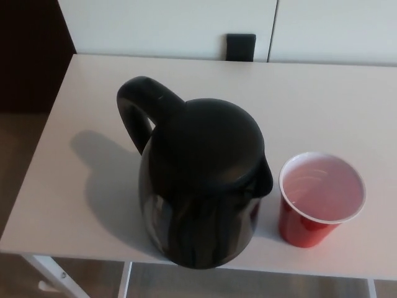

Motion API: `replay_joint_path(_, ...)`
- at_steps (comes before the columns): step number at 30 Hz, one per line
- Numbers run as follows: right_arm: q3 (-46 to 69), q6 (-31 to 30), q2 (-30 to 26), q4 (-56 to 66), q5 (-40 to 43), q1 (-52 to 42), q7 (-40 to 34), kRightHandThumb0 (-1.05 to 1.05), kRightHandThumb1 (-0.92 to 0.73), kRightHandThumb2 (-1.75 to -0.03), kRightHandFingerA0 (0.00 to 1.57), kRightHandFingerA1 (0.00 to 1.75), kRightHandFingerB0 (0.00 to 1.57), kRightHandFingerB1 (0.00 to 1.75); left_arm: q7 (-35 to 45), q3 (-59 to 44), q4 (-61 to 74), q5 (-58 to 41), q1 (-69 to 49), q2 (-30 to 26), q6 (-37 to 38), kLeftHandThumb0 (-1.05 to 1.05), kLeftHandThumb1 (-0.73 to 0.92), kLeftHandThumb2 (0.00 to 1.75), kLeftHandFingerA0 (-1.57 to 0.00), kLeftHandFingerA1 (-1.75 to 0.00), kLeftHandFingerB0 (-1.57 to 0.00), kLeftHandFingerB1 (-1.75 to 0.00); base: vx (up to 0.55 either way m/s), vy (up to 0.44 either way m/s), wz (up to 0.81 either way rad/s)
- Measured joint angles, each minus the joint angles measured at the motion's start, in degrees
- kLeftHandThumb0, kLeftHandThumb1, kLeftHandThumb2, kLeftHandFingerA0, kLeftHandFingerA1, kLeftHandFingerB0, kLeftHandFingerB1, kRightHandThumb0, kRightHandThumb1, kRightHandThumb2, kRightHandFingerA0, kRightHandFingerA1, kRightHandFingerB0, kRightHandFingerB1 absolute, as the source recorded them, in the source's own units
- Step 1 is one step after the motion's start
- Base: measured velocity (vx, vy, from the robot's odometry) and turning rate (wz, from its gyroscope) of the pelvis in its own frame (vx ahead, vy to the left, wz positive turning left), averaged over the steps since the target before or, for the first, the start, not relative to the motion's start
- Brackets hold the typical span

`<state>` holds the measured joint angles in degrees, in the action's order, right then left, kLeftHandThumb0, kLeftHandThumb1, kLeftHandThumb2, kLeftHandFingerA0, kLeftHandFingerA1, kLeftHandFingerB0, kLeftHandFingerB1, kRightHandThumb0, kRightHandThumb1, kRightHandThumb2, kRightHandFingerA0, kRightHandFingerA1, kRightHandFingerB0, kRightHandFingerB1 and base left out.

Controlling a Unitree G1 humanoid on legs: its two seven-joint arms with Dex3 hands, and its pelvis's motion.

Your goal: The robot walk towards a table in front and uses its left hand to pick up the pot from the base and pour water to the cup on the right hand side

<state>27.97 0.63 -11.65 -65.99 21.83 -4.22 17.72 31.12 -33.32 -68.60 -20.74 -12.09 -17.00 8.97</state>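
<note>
The black pot (pixel 201 186) stood at centre frame on the table (pixel 322 99), handle toward upper left for a left-side grasp; the red cup (pixel 321 198) stood just right; neither robot hand was visible.

A glossy black pot (pixel 201 186) stands upright near the front edge of a pale surface (pixel 322 99), its lid closed, its looped handle reaching toward the back left and its short spout pointing right. Just beside the spout, apart from the pot, a red cup (pixel 319 202) with a white rim and pale inside stands upright, its mouth open to the camera.
</note>
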Motion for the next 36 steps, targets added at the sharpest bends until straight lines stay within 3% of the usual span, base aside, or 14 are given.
replay_joint_path(3, 0.0, 0.0, 0.0, 0.3, 0.0, 0.0, 0.1, -0.51, -0.41, -0.76, 0.6, 0.6, 0.24, 0.43, -0.1, 0.0, 0.0, -0.1, 0.2, 0.0, 0.0, -0.19, 0.54, 0.56, -0.44, -0.41, -0.35, -0.33, 0.0, 0.0, 0.0)
replay_joint_path(9, -0.3, 0.0, 0.0, -1.2, -0.4, 1.2, -0.6, -0.44, -0.53, -0.58, 0.65, 0.47, 0.28, 0.31, -0.5, 0.1, 0.0, -0.1, 0.2, 0.0, 0.0, -0.25, 0.53, 0.56, -0.41, -0.39, -0.32, -0.31, 0.0, 0.0, 0.0)
replay_joint_path(11, -0.4, 0.0, 0.0, -1.3, -0.5, 1.6, -0.7, -0.51, -0.4, -0.73, 0.56, 0.57, 0.23, 0.42, -0.7, -0.1, 0.3, -0.1, 0.3, -0.1, 0.0, -0.26, 0.52, 0.56, -0.41, -0.38, -0.33, -0.32, 0.0, 0.0, 0.0)
replay_joint_path(15, -0.4, 0.0, 0.0, -1.1, -0.7, 1.8, -0.9, -0.41, -0.51, -0.56, 0.52, 0.46, 0.27, 0.31, -2.5, -3.7, 6.0, -1.4, 0.2, -0.5, 0.1, -0.32, 0.49, 0.61, -0.29, -0.38, -0.3, -0.34, 0.0, 0.0, 0.0)
replay_joint_path(16, -0.4, 0.0, 0.0, -1.1, -0.7, 1.8, -0.9, -0.3, -0.33, -0.87, 0.34, 0.61, 0.12, 0.48, -2.7, -4.3, 8.3, -1.8, -0.1, -0.5, 0.2, -0.34, 0.48, 0.62, -0.26, -0.37, -0.27, -0.34, 0.0, 0.0, 0.0)
replay_joint_path(17, -0.3, 0.0, 0.0, -1.1, -0.7, 1.8, -0.8, -0.41, -0.51, -0.56, 0.47, 0.47, 0.26, 0.3, -3.0, -4.7, 10.3, -2.0, -0.3, -0.5, 0.5, -0.22, 0.28, 0.85, -0.11, -0.52, -0.11, -0.5, 0.0, 0.0, 0.0)
replay_joint_path(22, -0.4, 0.0, 0.1, -1.1, -0.8, 1.9, -0.5, -0.41, -0.5, -0.55, 0.4, 0.44, 0.19, 0.29, -3.5, -5.3, 23.8, -2.3, -2.8, -0.5, 1.0, -0.24, 0.34, 0.88, -0.07, -0.51, -0.07, -0.49, 0.0, 0.0, 0.0)
replay_joint_path(23, -0.5, 0.0, 0.2, -1.1, -0.9, 1.9, -0.4, -0.41, -0.49, -0.56, 0.33, 0.43, 0.2, 0.29, -3.5, -5.3, 25.6, -2.3, -3.1, -0.5, 1.0, -0.45, 0.46, 0.54, -0.19, -0.3, -0.21, -0.29, 0.0, 0.0, 0.0)
replay_joint_path(24, -0.5, 0.0, 0.2, -1.1, -0.9, 1.9, -0.4, -0.41, -0.48, -0.56, 0.35, 0.44, 0.2, 0.29, -3.5, -5.3, 28.6, -2.4, -3.5, -0.5, 1.0, -0.26, 0.28, 0.84, -0.03, -0.5, -0.02, -0.47, 0.0, 0.0, 0.0)
replay_joint_path(26, -0.5, 0.0, 0.2, -1.2, -0.9, 2.0, -0.2, -0.39, -0.49, -0.56, 0.35, 0.44, 0.2, 0.29, -3.5, -5.3, 33.3, -2.5, -4.0, -0.5, 1.0, -0.52, 0.37, 0.65, -0.06, -0.37, -0.1, -0.26, 0.0, 0.0, 0.0)
replay_joint_path(29, -0.5, 0.0, 0.2, -1.2, -1.0, 2.1, 0.0, -0.36, -0.51, -0.55, 0.43, 0.45, 0.17, 0.28, -3.5, -5.2, 40.7, -2.6, -4.3, -0.6, 0.9, -0.47, 0.34, 0.66, -0.05, -0.34, -0.07, -0.25, 0.0, 0.0, 0.0)
replay_joint_path(30, -0.5, 0.0, 0.2, -1.2, -1.0, 2.2, 0.0, -0.28, -0.33, -0.86, 0.43, 0.64, 0.08, 0.47, -3.5, -5.1, 43.3, -2.7, -4.3, -0.7, 0.8, -0.38, 0.44, 0.57, -0.07, -0.28, -0.08, -0.23, 0.0, 0.0, 0.0)
replay_joint_path(31, -0.5, 0.0, 0.2, -1.2, -1.0, 2.3, 0.1, -0.37, -0.51, -0.56, 0.52, 0.48, 0.24, 0.3, -3.5, -5.0, 45.2, -2.7, -4.3, -0.7, 0.7, -0.34, 0.46, 0.56, -0.07, -0.29, -0.06, -0.23, 0.0, 0.0, 0.0)
replay_joint_path(36, -0.5, 0.0, 0.3, -1.1, -1.1, 2.6, 0.2, -0.41, -0.53, -0.56, 0.42, 0.46, 0.2, 0.28, -3.5, -2.9, 56.5, -2.8, -3.3, -1.5, 0.0, -0.54, 0.33, 0.65, -0.08, -0.39, -0.1, -0.23, 0.0, 0.0, 0.0)
